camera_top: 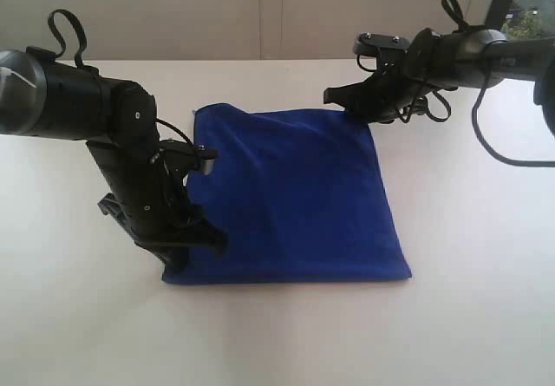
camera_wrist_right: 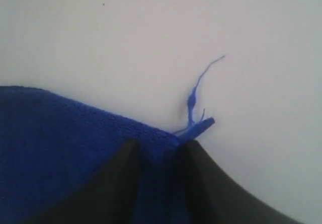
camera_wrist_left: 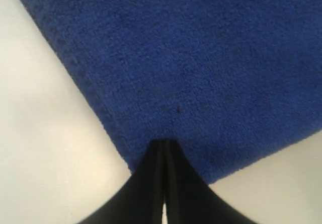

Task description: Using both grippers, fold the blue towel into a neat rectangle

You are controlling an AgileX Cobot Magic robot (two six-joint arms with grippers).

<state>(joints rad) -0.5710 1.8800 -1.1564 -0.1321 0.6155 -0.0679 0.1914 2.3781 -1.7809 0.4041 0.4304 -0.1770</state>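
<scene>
Pinching blue towel edge — left gripper

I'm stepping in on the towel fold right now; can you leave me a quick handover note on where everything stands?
Left gripper: shut, tips on the near left corner of the blue towel; whether it pinches cloth is unclear.
Right gripper: jaws apart astride the far right corner.
Towel: flat on the table, nearly square, edges fairly even.
Done: likely no fold yet.
Left: probably clear both grippers, then fold.
</scene>
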